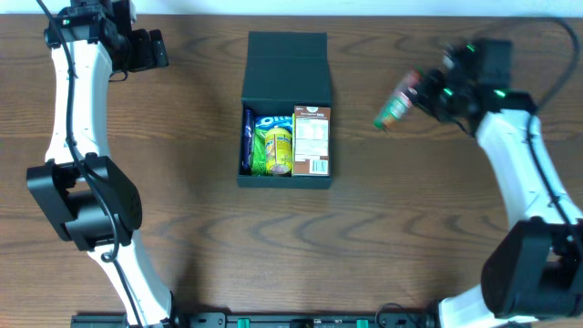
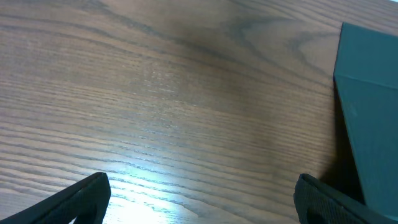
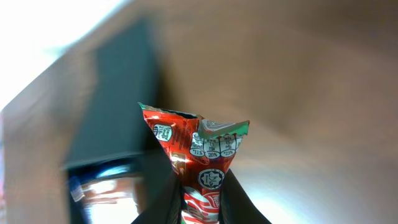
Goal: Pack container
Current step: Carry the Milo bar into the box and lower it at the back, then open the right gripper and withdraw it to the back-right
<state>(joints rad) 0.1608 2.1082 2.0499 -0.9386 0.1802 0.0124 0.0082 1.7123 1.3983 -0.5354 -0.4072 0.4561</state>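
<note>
Black container (image 1: 286, 180) is seen at the middle of the wooden table (image 1: 182, 210), slightly toward the far side, between the two arms. Its hinged lid (image 1: 287, 68) is folded back flat on the far side, so the inside is exposed. Several items are lodged side by side within it: a blue packet (image 1: 248, 138) against the left wall, a green packet and a yellow can-like item in the middle, and a brown-and-white carton (image 1: 312, 138) with a printed panel facing up against the right wall.

To the right of the container and well apart from it, a red-and-green snack packet (image 1: 393, 108) is held off the table by the right gripper (image 1: 421, 91). In the right wrist view the packet (image 3: 198, 149) is pinched at its lower end between the fingers (image 3: 242, 210), which are drawn narrow around it, while its crimped top edge sticks out beyond them; the container is blurred behind it.

At the far left, the left gripper (image 1: 151, 51) is kept wide apart with nothing between its fingers. In the left wrist view only bare wood grain is seen between the fingertips (image 2: 84, 198), and the dark lid (image 2: 373, 99) is visible at the right edge.
</note>
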